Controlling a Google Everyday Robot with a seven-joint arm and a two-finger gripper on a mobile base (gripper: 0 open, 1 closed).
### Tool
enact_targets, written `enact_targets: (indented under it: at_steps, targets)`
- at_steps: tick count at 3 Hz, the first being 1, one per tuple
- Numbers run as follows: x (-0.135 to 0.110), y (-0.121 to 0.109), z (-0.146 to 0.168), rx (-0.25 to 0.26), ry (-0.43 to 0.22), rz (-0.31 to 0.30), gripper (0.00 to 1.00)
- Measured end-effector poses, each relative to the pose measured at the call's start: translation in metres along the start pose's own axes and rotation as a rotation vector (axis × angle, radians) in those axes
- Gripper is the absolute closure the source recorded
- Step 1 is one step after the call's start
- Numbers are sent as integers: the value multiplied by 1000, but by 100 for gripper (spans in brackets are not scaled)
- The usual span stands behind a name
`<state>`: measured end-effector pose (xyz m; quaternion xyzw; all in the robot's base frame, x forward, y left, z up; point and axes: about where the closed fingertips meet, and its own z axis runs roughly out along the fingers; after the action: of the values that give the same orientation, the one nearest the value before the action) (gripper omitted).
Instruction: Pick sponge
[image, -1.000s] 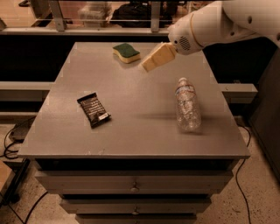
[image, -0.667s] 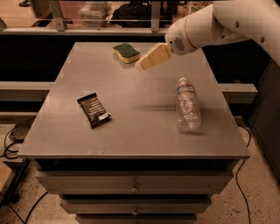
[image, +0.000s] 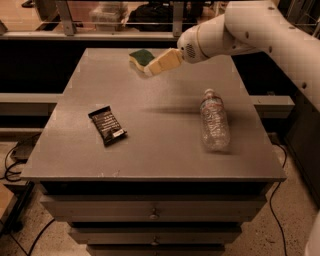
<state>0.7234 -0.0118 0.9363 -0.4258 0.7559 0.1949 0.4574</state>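
Observation:
The sponge (image: 140, 57) lies near the far edge of the grey table (image: 155, 145), dark green top up over pale yellow foam. My gripper (image: 150, 70), with pale yellow blocky pads (image: 164, 62), reaches in from the right on a white arm and hangs just right of and in front of the sponge, partly covering its right end. The pads do not touch the sponge.
A black snack-bar wrapper (image: 107, 125) lies at the table's left-middle. A clear plastic water bottle (image: 214, 121) lies on its side at the right. Drawers sit under the tabletop. A dark shelf runs behind the table's far edge.
My arm and gripper have moved left and toward the far edge, closing in on the sponge. The sponge, wrapper and bottle have not moved.

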Motion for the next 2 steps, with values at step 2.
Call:
enact_targets:
  at_steps: [2]
  targets:
    - [-1,-16,48,-15,-21,61,0]
